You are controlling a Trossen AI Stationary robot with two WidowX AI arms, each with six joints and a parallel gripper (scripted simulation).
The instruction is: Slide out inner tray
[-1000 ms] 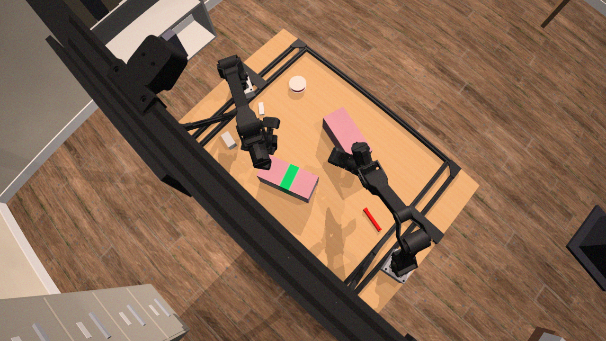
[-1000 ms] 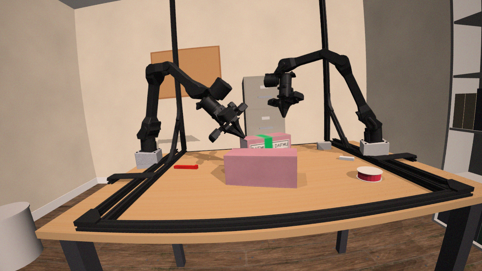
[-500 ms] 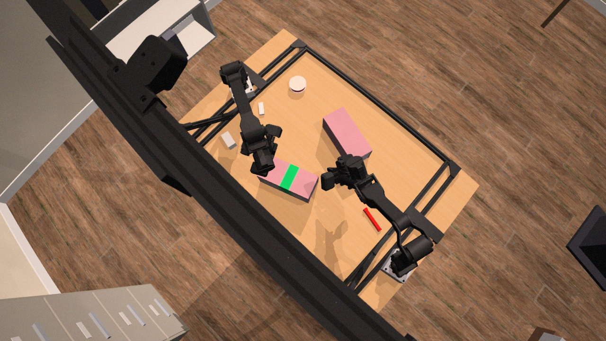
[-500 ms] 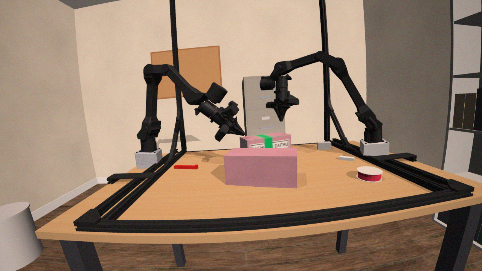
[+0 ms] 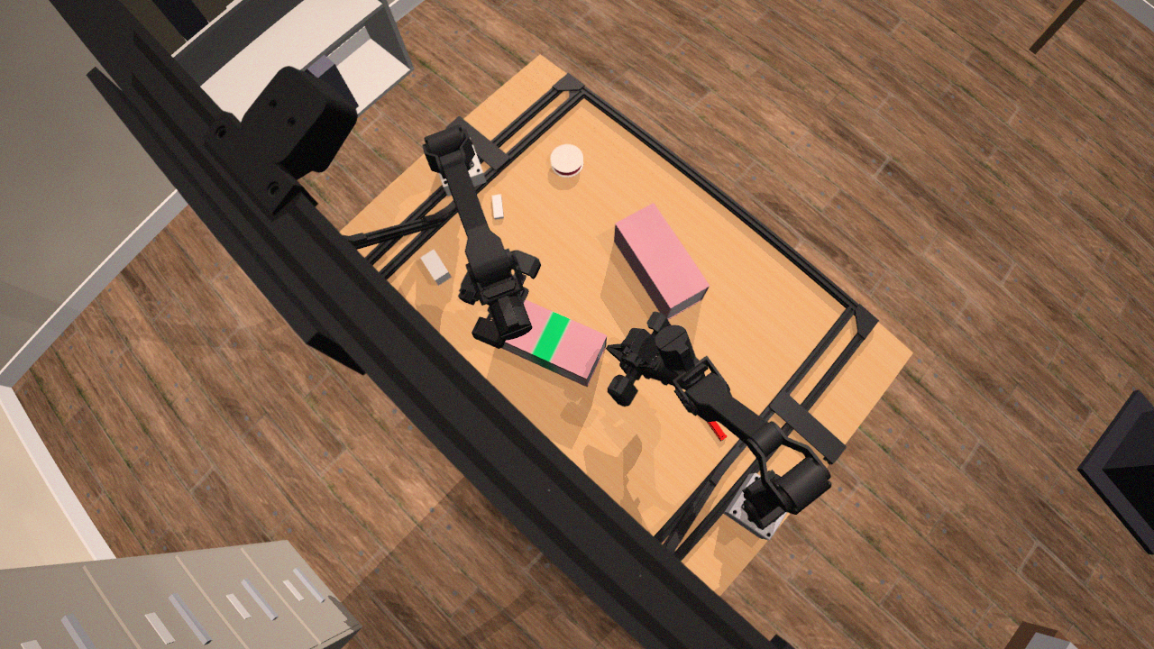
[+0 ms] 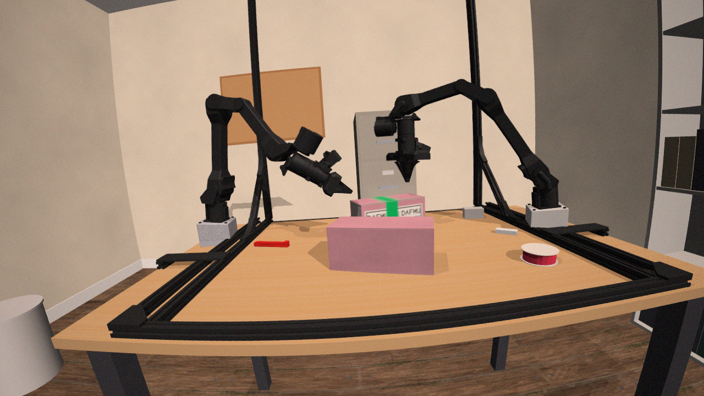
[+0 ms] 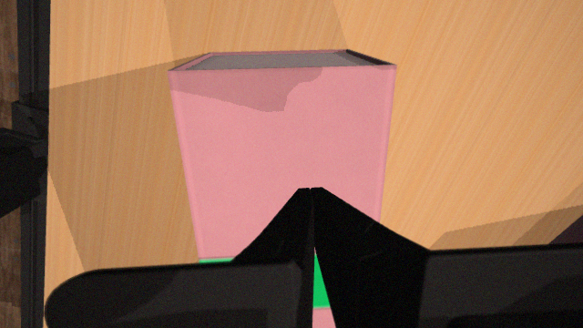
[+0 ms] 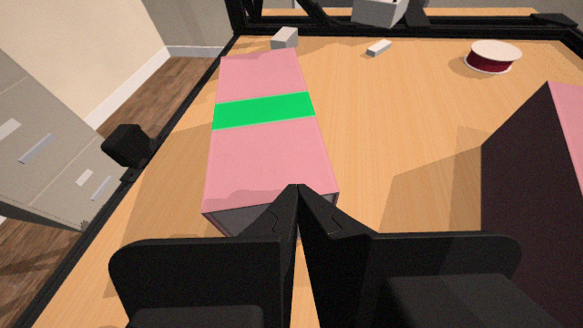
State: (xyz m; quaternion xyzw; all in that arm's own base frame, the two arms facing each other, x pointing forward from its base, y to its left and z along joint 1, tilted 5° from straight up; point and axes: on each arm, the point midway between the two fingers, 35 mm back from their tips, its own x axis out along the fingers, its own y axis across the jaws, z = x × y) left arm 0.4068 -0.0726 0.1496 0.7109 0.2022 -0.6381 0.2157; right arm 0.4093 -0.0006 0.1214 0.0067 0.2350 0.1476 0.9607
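Note:
The pink slide box with a green band lies on the table near its long edge. It also shows in the exterior view, the left wrist view and the right wrist view. Its grey tray ends sit flush with the sleeve. My left gripper is shut and empty, pointing down above the box beside the band. My right gripper is shut and empty, tilted in the air just off the box's other end.
A plain pink box stands mid-table. A red-and-white spool, a grey block, a small white block and a red bar lie around. A black frame rims the table.

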